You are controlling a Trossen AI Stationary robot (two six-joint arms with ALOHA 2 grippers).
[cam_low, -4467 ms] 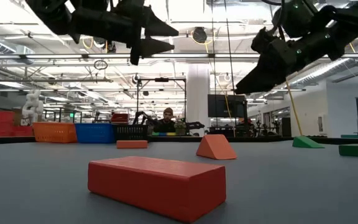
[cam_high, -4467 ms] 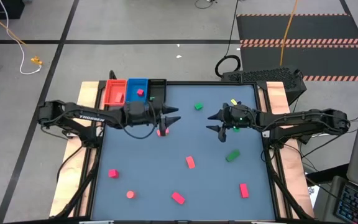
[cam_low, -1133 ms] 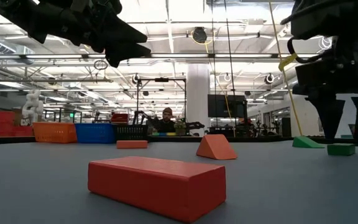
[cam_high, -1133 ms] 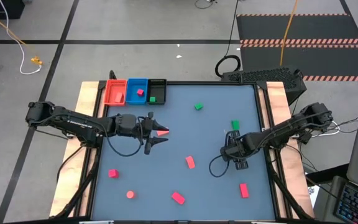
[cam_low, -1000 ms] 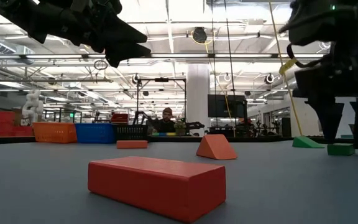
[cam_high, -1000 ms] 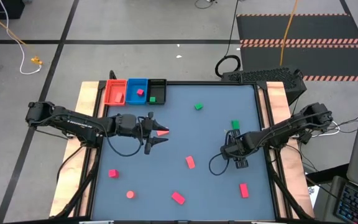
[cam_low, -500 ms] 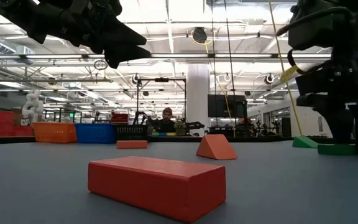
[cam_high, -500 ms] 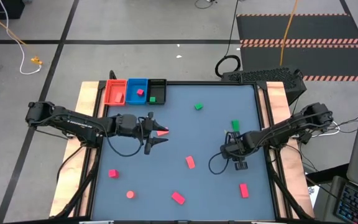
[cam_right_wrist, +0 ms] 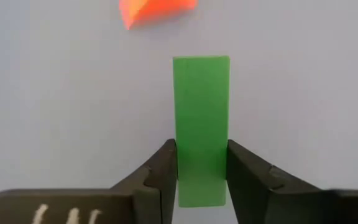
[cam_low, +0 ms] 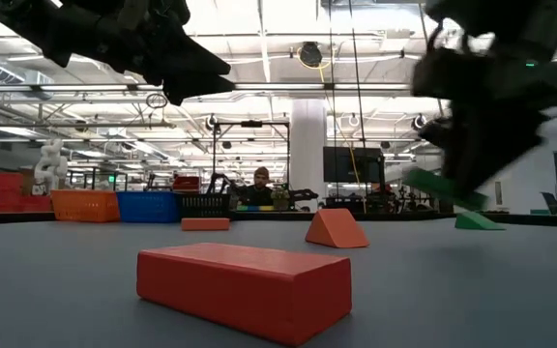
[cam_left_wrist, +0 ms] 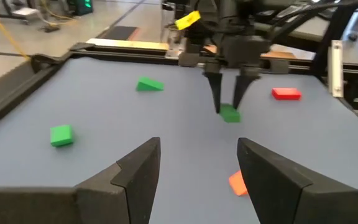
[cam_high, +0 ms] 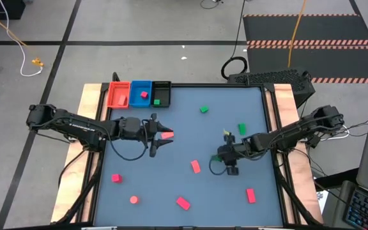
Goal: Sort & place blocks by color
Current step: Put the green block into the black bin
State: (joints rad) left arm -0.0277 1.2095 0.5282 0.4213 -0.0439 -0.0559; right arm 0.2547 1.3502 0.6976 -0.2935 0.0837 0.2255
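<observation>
The right gripper [cam_right_wrist: 201,180] clamps a green bar [cam_right_wrist: 201,124] (lifted off the table, probably for carrying) — left gripper [cam_left_wrist: 197,171] waits, fingers apart.

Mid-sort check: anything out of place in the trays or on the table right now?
One thing: a pink-red block sits in the blue tray, while the red tray beside it holds a red block. Otherwise nothing looks spilled or damaged; the right end effector grips a green bar squarely.
</observation>
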